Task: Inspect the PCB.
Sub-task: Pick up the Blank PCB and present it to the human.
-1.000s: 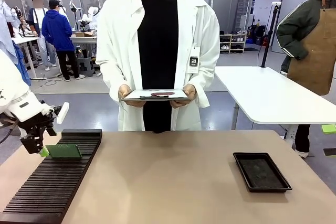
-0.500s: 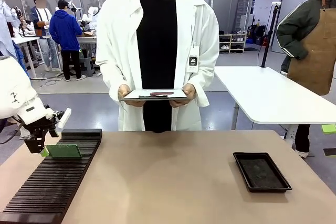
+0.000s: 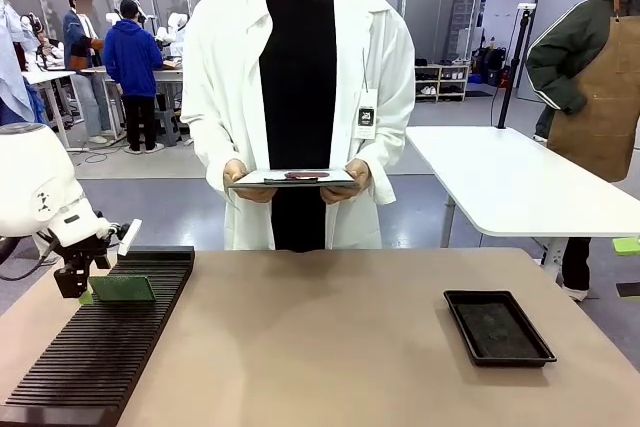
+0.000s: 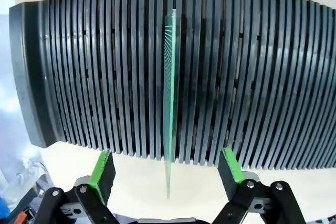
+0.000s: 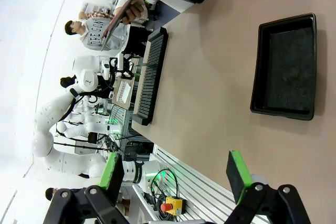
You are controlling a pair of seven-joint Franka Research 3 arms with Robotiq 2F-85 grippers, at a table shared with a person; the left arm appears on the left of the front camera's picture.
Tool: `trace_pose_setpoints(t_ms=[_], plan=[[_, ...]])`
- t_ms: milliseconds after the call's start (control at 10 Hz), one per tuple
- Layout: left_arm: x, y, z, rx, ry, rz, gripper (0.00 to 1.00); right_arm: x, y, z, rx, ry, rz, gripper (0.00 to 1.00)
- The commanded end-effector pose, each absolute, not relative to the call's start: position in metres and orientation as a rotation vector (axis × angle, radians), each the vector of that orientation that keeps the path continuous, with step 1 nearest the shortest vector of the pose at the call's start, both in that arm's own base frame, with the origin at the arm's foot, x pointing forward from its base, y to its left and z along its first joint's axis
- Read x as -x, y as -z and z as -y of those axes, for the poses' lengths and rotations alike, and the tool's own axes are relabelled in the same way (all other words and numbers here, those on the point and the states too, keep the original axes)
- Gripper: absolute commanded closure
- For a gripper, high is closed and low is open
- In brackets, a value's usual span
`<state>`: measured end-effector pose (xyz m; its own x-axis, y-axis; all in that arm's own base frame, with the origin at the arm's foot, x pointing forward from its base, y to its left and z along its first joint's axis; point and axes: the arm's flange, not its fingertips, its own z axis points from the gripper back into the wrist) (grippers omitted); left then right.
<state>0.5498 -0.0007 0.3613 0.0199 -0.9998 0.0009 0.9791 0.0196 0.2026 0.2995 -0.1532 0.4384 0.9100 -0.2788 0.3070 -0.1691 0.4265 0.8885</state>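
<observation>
The green PCB stands on edge in a slot of the black ribbed rack at the table's left. In the left wrist view the PCB is edge-on, a thin green line running over the rack. My left gripper is at the board's left end. This gripper is open, with its green pads well apart on either side of the board's near edge and not touching it. My right gripper is open and holds nothing, above bare table short of the black tray.
A person in a white coat stands at the far side holding a flat tablet-like slab in both hands. The shallow black tray lies at the right of the table. Bare tabletop spreads between rack and tray.
The left arm's white body has come down, and its gripper has moved down and sideways. The PCB has stayed in its slot. The person has kept the slab at about the same height.
</observation>
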Motion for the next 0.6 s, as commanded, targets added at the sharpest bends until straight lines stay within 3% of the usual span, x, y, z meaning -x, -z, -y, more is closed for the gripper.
trace_pose_setpoints(t_ms=[0,100,200,300,500], plan=[[-0.5603,-0.3585,0.0013,-0.151,1.53,0.137,0.0,-0.2989,-0.4387,0.154,-1.147,0.065,0.451,0.0],[-0.5632,-0.3555,0.0006,-0.154,1.52,0.131,0.0,-0.2989,-0.4387,0.154,-1.147,0.065,0.451,0.0],[-0.5644,-0.3539,0.0001,-0.15,1.52,0.129,0.23,-0.2989,-0.4387,0.154,-1.147,0.065,0.451,0.0],[-0.5645,-0.3544,0.001,-0.144,1.524,0.126,0.58,-0.2989,-0.4387,0.154,-1.147,0.065,0.451,0.0],[-0.5645,-0.3536,0.0025,-0.144,1.528,0.119,1.0,-0.2989,-0.4387,0.154,-1.147,0.065,0.451,0.0]])
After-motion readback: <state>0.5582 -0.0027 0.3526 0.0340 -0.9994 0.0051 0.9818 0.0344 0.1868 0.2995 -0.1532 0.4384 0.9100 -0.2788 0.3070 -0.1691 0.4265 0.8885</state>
